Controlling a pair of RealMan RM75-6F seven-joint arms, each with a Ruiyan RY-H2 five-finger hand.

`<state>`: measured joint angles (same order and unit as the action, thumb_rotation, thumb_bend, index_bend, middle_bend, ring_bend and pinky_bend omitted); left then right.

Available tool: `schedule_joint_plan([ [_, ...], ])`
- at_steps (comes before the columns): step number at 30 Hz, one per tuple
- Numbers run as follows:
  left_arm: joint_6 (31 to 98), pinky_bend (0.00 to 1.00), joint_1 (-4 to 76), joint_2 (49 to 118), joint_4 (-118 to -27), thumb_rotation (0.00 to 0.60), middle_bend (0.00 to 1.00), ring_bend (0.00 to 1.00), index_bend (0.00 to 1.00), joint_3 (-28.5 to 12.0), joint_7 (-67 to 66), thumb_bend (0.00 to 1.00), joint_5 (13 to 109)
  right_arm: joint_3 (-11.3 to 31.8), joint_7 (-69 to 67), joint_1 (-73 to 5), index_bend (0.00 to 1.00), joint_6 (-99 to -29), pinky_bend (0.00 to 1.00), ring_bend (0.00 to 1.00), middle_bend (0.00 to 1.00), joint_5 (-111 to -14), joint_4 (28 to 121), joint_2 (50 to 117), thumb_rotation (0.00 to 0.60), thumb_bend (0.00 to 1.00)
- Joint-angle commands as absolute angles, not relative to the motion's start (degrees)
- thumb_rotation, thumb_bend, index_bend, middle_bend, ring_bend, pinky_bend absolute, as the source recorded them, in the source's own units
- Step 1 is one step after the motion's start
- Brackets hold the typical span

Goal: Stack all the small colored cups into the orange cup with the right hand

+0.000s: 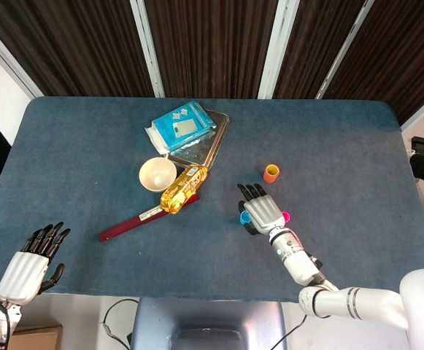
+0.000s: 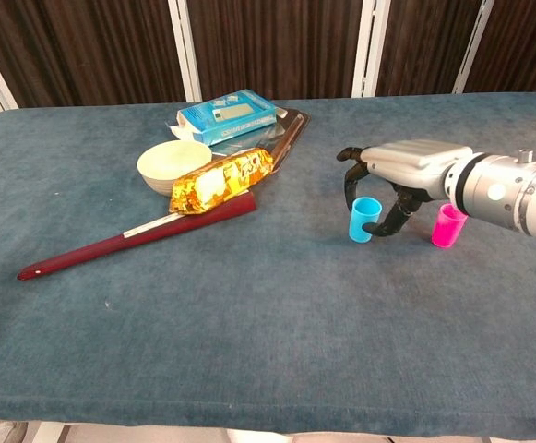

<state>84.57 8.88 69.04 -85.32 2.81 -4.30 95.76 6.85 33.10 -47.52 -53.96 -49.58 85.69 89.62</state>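
Note:
My right hand [image 1: 263,213] [image 2: 406,166] grips the small blue cup [image 2: 364,219] [image 1: 244,216] between its thumb and fingers, near the table's middle. The cup looks slightly raised off the cloth. A pink cup [image 2: 448,225] [image 1: 286,216] stands upright just right of the hand. The orange cup [image 1: 271,173] stands upright a little beyond the hand; in the chest view the hand hides it. My left hand [image 1: 33,264] hangs off the table's near left corner, fingers spread and holding nothing.
On the blue table [image 1: 357,146], left of the cups, lie a golden snack bag [image 2: 217,180], a cream bowl [image 2: 172,164], a long dark red stick [image 2: 129,233], a metal tray [image 1: 210,138] and a blue box [image 2: 226,115].

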Motion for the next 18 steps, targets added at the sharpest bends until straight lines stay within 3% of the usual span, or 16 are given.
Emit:
schedule_joint_plan([
  [1, 84.6, 0.13, 8.8, 69.0, -85.3, 0.600, 0.00, 0.02, 0.00, 2.8, -4.3, 0.45, 95.8, 8.4, 32.1, -47.2, 0.60, -55.3, 0.00, 0.00, 0.00, -49.5, 86.5, 88.2, 0.600, 0.48],
  [11, 84.0, 0.13, 9.0, 69.6, -85.3, 0.600, 0.00, 0.02, 0.00, 2.7, -5.5, 0.45, 95.5, 18.8, 35.5, -52.6, 0.59, -57.0, 0.00, 0.00, 0.01, -38.1, 73.9, 89.9, 0.600, 0.48],
  [18, 83.1, 0.13, 9.3, 69.8, -85.2, 0.600, 0.00, 0.02, 0.00, 2.5, -5.8, 0.45, 94.8, 19.6, 36.6, -54.5, 0.59, -54.2, 0.00, 0.00, 0.01, -33.7, 66.2, 92.7, 0.600, 0.48],
])
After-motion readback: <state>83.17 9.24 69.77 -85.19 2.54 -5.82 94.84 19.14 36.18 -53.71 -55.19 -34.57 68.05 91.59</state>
